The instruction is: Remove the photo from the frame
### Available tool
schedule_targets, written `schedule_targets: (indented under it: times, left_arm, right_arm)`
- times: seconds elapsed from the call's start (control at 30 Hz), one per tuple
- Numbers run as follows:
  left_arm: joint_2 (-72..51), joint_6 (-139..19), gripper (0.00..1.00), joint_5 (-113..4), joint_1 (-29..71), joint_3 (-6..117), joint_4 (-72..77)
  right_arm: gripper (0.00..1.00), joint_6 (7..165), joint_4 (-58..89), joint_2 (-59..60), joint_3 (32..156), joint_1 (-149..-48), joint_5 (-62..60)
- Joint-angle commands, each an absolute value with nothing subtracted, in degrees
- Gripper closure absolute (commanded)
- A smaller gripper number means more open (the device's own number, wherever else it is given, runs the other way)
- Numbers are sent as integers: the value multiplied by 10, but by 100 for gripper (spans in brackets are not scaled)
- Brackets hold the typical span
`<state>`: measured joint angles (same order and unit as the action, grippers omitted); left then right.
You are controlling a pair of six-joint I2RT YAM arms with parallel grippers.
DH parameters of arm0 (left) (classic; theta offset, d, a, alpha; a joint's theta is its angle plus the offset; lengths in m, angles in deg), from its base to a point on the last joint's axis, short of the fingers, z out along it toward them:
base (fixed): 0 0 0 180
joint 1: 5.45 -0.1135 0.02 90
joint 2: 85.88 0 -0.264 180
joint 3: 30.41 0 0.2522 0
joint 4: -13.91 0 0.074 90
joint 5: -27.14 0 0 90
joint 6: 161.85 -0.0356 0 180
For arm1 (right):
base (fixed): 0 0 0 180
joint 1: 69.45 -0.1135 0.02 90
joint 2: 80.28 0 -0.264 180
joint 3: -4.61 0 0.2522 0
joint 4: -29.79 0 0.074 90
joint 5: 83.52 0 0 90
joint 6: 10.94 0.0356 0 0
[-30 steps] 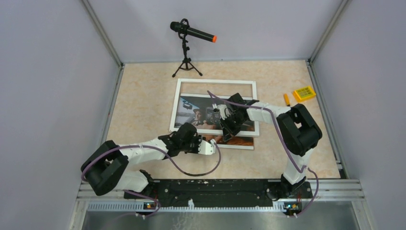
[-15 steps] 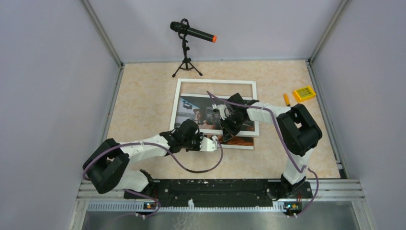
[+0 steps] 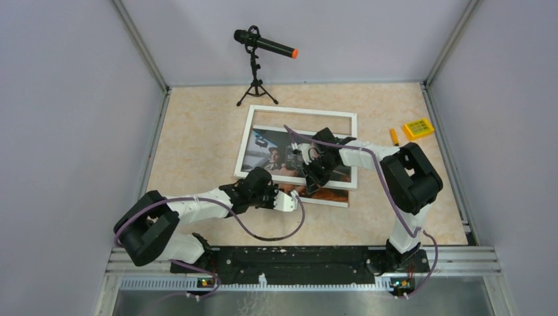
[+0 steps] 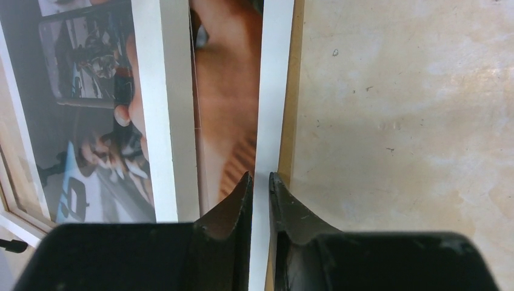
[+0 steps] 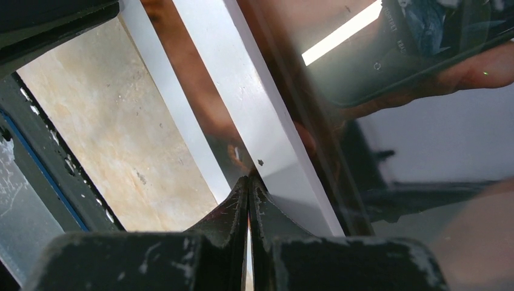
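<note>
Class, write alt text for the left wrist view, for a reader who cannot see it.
The left gripper, its jaws a narrow gap apart, points down at the white border of the photo, which sticks out from under the white rail of the frame. Beige table shows to the right.

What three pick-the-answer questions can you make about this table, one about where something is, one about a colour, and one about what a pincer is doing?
1. Where does the microphone stand?
A. Past the frame's far side.
B. Inside the frame.
C. On a shelf.

2. What colour is the small box right of the frame?
A. Green.
B. Yellow.
C. Blue.

3. How is the right pincer?
A. Wide open.
B. Holding a cup.
C. Shut.

Answers:
1. A, its tripod stands beyond the frame.
2. B, the top view shows it yellow.
3. C, its fingertips meet in the right wrist view.
</note>
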<state>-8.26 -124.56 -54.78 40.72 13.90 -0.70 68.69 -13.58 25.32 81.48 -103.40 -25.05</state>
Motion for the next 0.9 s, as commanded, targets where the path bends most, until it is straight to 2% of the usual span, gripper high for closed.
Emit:
schedule_targets:
  times: [0.0, 0.2, 0.5, 0.57, 0.67, 0.7, 0.8, 0.87]
  left_arm:
    - [-89, -1259, 84, -572, 402, 142, 43]
    - [-75, -1250, 100, -562, 403, 147, 55]
    - [-44, -1245, 100, -539, 405, 153, 61]
    - [-46, -1246, 100, -533, 407, 153, 58]
    - [-52, -1246, 100, -524, 412, 153, 55]
    - [-52, -1245, 100, -522, 413, 154, 55]
    - [-47, -1241, 100, -518, 414, 160, 57]
    - [-44, -1237, 100, -514, 416, 166, 57]
  right_arm:
    - [100, 650, -143, 292, 787, -1036, -173]
    - [100, 648, -147, 294, 790, -1036, -175]
    - [100, 644, -163, 290, 809, -1036, -175]
    - [93, 649, -179, 281, 831, -1036, -177]
    - [69, 663, -194, 235, 856, -1026, -205]
    - [64, 669, -199, 221, 862, -1020, -219]
    - [56, 679, -221, 184, 872, -989, -253]
    - [54, 684, -232, 160, 866, -955, -283]
